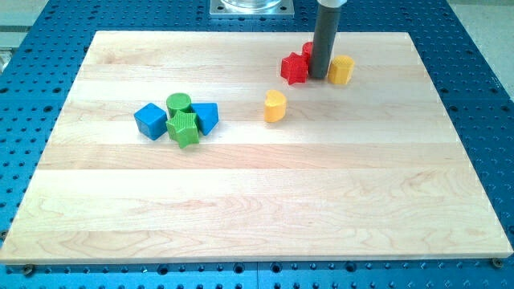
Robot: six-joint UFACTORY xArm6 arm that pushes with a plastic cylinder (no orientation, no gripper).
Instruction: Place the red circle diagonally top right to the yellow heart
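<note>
My tip (319, 76) is at the view's top right, between a red star-shaped block (294, 69) on its left and a yellow block (341, 70) on its right, close to both. A second red block (307, 50), likely the red circle, shows only as a small piece behind the rod's left side, just above the red star. The yellow heart (275, 106) lies apart, below and to the left of my tip, near the board's upper middle.
A cluster sits at the view's left: a blue cube (150, 120), a green circle (178, 103), a green star-shaped block (184, 128) and a blue triangle (206, 117). The wooden board (257, 209) lies on a blue perforated table.
</note>
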